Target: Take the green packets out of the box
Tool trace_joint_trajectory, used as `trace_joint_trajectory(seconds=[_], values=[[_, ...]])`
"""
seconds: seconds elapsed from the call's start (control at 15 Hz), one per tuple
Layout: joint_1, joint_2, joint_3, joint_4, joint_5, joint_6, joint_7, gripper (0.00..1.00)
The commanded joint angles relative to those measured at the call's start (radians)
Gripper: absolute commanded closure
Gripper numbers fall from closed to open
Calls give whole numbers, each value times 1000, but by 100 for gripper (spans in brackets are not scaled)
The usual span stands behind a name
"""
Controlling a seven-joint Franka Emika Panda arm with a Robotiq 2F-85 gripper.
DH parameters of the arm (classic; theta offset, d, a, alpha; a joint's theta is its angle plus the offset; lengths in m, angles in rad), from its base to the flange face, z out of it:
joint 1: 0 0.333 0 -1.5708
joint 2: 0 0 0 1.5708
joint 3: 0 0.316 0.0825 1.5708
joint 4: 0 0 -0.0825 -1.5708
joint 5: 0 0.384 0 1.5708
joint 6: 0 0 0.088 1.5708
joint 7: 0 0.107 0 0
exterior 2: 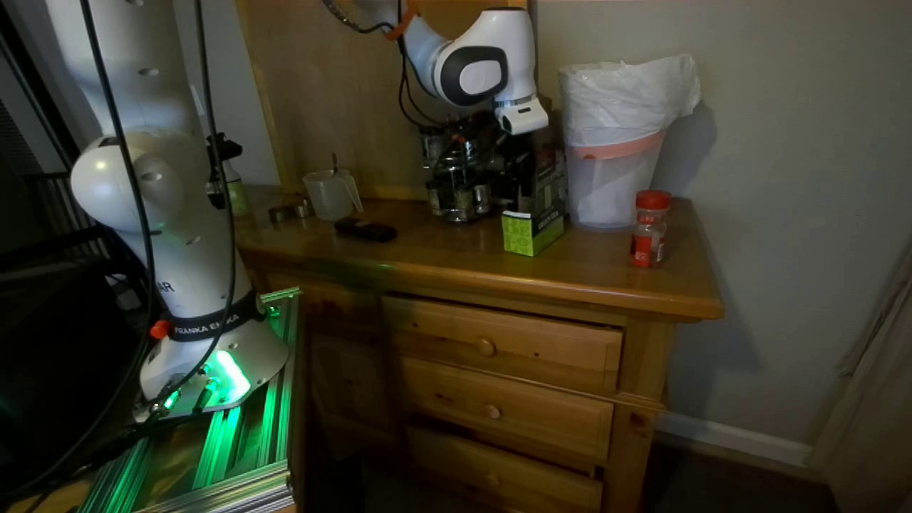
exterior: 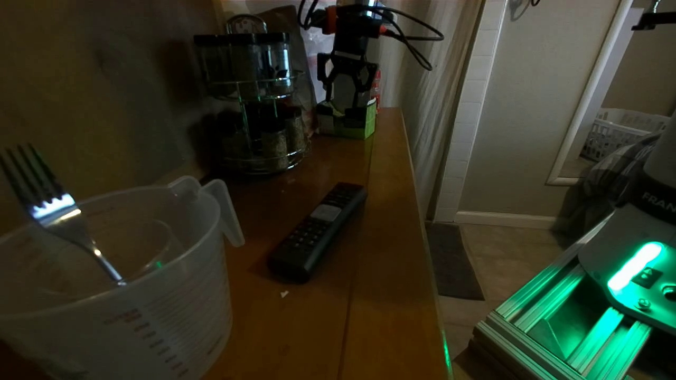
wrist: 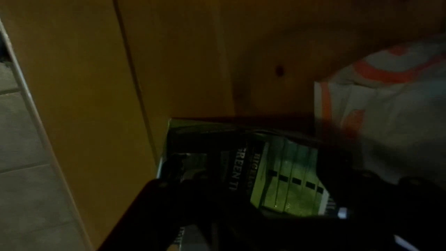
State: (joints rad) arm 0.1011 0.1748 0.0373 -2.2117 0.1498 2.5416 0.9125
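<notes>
The box (exterior: 364, 126) is a small open carton, green at the bottom and dark above. It stands on the wooden top and also shows in an exterior view (exterior 2: 519, 235). In the wrist view I look down into the box (wrist: 195, 123). Several pale yellow-green packets (wrist: 292, 190) stand in a row inside it, beside dark pieces lettered "GREEN T". My gripper (exterior: 347, 100) points down over the box, fingertips at its opening. In the wrist view the gripper (wrist: 251, 164) is open, its dark fingers apart on either side of the packets. The finger ends are hard to make out.
A spice rack (exterior: 256, 100) stands close beside the box. A bagged bin (exterior 2: 616, 149) and a red-capped jar (exterior 2: 648, 231) are nearby. A black remote (exterior: 319, 232) and a measuring jug (exterior: 174, 295) with a fork lie farther along. The wooden top ends at an edge (exterior: 417, 211).
</notes>
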Motion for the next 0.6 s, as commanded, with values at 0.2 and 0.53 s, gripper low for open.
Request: trace_joint_trajectory(seconds=[0.2, 0.53], values=[[-12, 1, -8, 19, 62, 148, 2, 12], [-11, 36, -29, 34, 24, 113, 4, 18]])
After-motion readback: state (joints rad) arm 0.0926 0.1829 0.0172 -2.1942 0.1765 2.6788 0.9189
